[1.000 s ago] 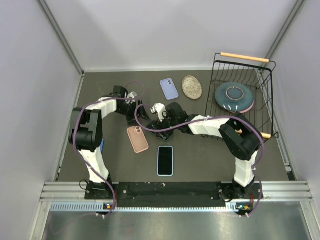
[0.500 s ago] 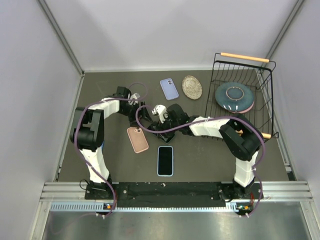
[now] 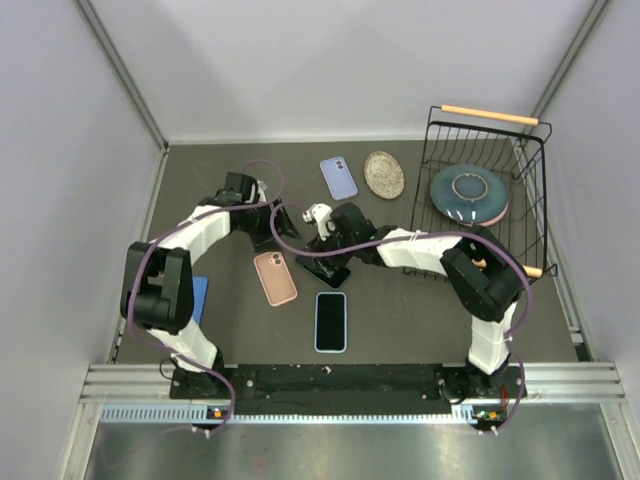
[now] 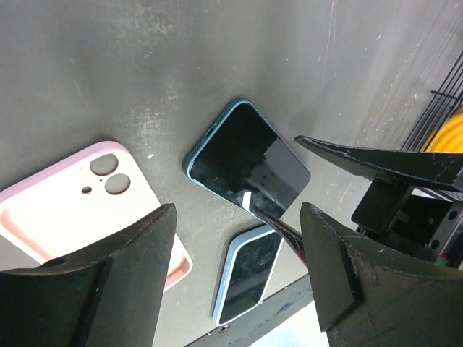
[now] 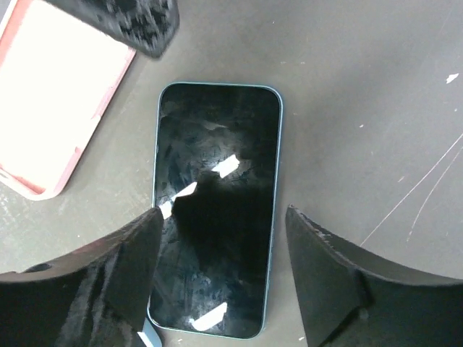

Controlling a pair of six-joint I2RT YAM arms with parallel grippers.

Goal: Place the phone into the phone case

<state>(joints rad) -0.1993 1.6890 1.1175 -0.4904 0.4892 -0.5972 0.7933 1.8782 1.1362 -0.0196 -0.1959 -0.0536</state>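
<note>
Phone point(image 5: 217, 144) is lying screen-up on the tabletop point(image 5: 362, 72) directly under the right hand point(image 5: 224, 220), which is hanging wide open. The left hand point(image 4: 237, 224) is gaping wide too, with the pink phone case point(image 4: 87, 195) lying just beside it.

You see glossy, smudged glass on the phone point(image 5: 217, 144); pink phone case point(image 5: 58, 94) smooth, matt; table point(image 5: 362, 87) dull, scratched; right gripper point(image 5: 223, 220) rough black plastic.

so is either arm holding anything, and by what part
nothing is held: left gripper and right gripper are both open, and the phone lies flat on the table under the right one.
</note>
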